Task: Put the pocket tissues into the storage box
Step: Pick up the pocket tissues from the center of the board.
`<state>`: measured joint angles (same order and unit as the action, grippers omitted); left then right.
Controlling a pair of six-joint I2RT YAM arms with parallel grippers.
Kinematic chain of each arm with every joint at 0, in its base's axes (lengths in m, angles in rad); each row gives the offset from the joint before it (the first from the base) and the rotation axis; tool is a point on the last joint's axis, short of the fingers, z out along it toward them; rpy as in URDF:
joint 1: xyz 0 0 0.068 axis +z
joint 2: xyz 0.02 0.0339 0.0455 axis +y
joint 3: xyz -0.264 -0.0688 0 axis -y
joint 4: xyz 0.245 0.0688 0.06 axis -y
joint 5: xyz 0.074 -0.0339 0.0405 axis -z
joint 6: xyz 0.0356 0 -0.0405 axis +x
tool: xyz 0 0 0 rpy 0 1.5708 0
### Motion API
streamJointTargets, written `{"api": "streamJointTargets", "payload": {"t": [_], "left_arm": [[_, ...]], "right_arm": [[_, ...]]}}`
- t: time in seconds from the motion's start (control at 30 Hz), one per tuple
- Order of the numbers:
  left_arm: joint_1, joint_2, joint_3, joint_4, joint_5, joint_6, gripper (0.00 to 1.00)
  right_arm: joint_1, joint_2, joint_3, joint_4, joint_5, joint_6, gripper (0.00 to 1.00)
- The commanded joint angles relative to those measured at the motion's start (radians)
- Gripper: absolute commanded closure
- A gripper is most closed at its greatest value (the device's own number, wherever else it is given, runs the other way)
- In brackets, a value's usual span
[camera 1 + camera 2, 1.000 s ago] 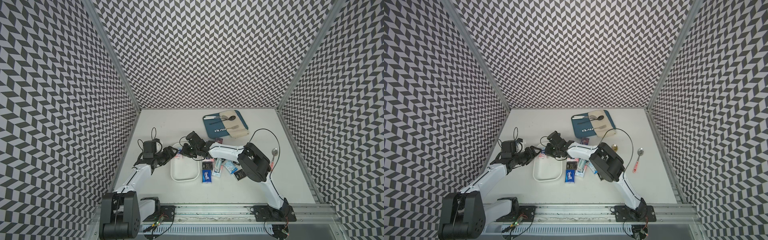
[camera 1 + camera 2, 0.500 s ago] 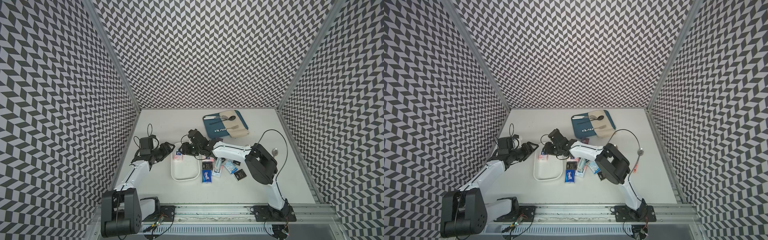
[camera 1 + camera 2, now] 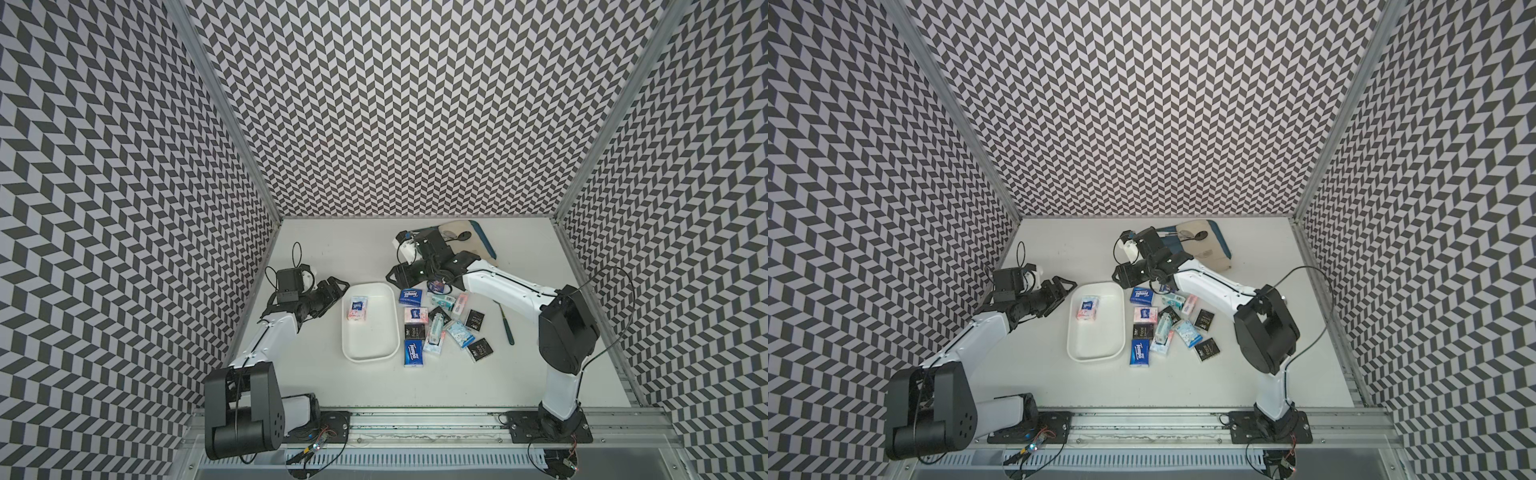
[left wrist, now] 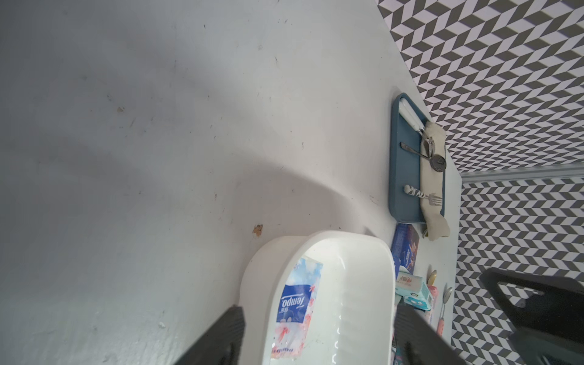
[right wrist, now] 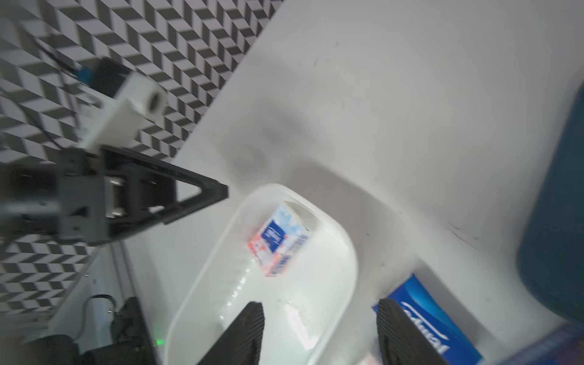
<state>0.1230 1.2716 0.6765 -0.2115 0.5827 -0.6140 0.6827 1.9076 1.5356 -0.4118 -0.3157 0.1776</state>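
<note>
Just ahead of the left gripper (image 3: 337,286), over the near rim, the pink-white packet (image 3: 358,308) lay flat on the floor of the storage box (image 3: 369,332), at its far end and clear of both grippers. A second earlier both grippers had been crowded over that end of the box, right at the packet. Since then the left gripper had drawn back off the box's left rim and spread wide, with nothing between its pads. The right gripper (image 3: 398,277) had backed off to the box's far right corner, its jaws parted less widely and also empty. I judged that one packet was delivered and that both grippers were free for the next.

The loose packets (image 3: 436,328) sat under and in front of the right gripper, bunched on the desk (image 3: 332,249) along the box's right rim. Several touched or overlapped. A dark blue packet (image 3: 411,295) lay just beside the right gripper's pads (image 5: 401,331) and looked the handiest pick.

For room, most of the box floor beyond the packet stayed bare. The left gripper had open desk in front and behind, though the patterned wall (image 3: 232,266) stood near its outer side. The right gripper was tighter: the blue tray (image 3: 486,241) lay close behind it, the box rim in front and the pile below, so lifting straight up looked the safest way out.
</note>
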Motion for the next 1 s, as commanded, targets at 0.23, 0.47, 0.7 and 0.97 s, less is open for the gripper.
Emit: {"api": "streamJointTargets", "payload": {"t": [0.23,0.47,0.7,0.97], "left_arm": [[0.004,-0.004,0.06,-0.022,0.021,0.016,0.0],[0.003,-0.036,0.029,-0.02,0.029,0.014,0.01],[0.004,-0.049,0.003,-0.02,0.034,0.016,0.01],[0.004,-0.049,0.006,-0.023,0.042,0.017,0.01]], "right_arm": [[-0.052,0.223,0.167,-0.257,0.017,-0.292,0.39],[-0.054,0.278,0.223,-0.284,0.126,-0.35,0.33],[-0.052,0.294,0.21,-0.313,0.078,-0.35,0.35],[-0.052,0.284,0.137,-0.263,0.031,-0.319,0.39]]}}
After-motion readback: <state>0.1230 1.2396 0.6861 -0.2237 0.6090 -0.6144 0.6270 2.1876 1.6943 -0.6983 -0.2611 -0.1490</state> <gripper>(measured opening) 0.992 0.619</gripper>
